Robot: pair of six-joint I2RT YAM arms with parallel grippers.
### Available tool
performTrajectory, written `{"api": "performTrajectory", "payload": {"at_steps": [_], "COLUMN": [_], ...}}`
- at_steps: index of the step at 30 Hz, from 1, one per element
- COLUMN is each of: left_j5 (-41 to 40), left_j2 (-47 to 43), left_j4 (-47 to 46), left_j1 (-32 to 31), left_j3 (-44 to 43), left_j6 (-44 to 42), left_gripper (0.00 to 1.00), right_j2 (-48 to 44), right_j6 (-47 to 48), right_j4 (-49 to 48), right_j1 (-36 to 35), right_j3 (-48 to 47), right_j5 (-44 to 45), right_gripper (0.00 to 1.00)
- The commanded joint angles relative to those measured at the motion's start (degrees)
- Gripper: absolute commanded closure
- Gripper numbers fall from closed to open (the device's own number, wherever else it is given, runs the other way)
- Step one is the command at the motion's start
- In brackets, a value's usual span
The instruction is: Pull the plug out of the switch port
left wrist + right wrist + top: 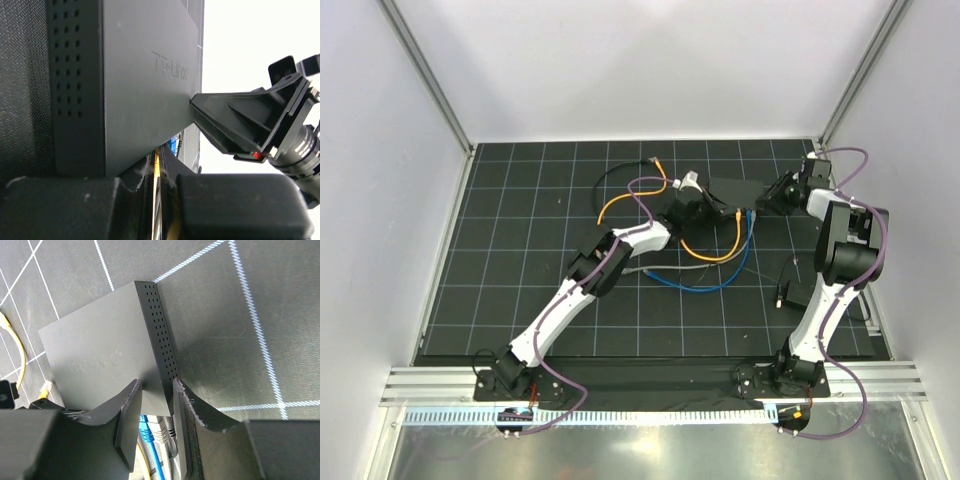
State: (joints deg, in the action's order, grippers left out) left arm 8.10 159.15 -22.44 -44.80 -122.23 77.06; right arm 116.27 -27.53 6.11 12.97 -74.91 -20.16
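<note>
Switch (740, 190) lies far-centre on tabletop (540, 300), one end clamped by right claw (157, 387). Left claw (160, 180) is set at port edge, yellow cable (156, 175) betw. its fingers; whether clenched can't be told. Step: grip being set. Next: straight pull needed, switch braced.

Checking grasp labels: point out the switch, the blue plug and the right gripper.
switch (95, 355): right wrist view, top face.
blue plug (146, 432): right wrist view, plug body.
right gripper (156, 386): right wrist view, midway between the fingertips.
</note>
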Motion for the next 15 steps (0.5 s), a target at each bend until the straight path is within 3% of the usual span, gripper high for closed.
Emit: {"api": "performTrajectory", "payload": {"at_steps": [1,5,9,12,15], "left_j5": [4.73,6.49,5.18,4.12,3.59], "left_j2": [-1.3,-0.07,-0.16,0.11,0.98], "left_j4": [3.37,3.19,1.69,-0.24,0.72], "left_j1": [0.24,0.41,0.59,0.5,0.41], "left_j3": [2.97,0.16,0.68,1.12,-0.1], "left_j6": [-4.37,-3.94,-2.09,0.11,0.82], "left_gripper": [1.0,1.0,0.69,0.59,0.57], "right_j2": [0.71,0.89,0.19,-0.16,-0.52], "right_j6": [-0.16,-0.33,-0.42,-0.51,-0.77], "right_j4": [0.31,0.13,0.13,0.22,0.57], "right_j1": [-0.49,-0.49,-0.49,-0.49,-0.49], "right_j3": [-1.55,-1.55,-0.94,-0.67,-0.32], "right_j5": [0.83,0.22,-0.05,-0.31,-0.49], "right_gripper": [0.62,0.62,0.62,0.62,0.62]}}
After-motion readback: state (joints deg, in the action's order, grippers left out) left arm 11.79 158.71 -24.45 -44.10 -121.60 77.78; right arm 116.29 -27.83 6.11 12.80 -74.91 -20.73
